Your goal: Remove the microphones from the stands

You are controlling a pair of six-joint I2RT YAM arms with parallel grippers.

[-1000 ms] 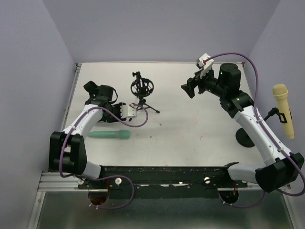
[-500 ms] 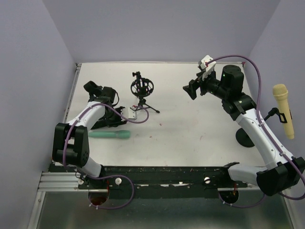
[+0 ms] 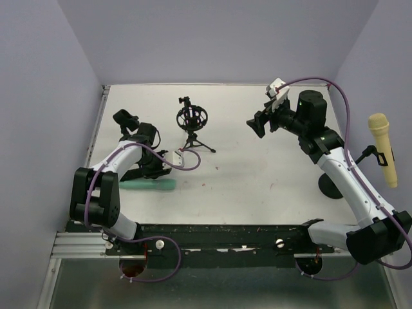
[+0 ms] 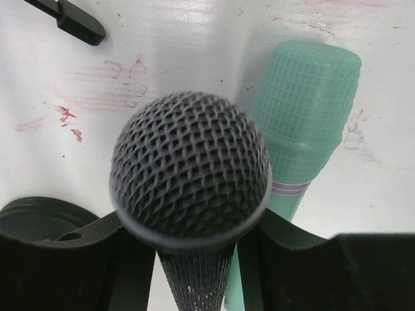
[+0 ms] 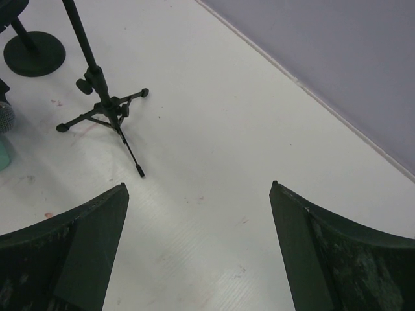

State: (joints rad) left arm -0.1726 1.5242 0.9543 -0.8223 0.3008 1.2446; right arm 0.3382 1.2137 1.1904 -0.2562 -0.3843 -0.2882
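Grey mesh caps the microphone your left tool grips by its handle, above the tabletop just beside a green microphone and apart from the tripod stand, while your right tool hangs wide open, empty.

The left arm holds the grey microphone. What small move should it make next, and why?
Probably lower it onto the table beside the green microphone, then open. The left fingers grip the grey microphone and the stand is already empty, so only setting it down seems left.
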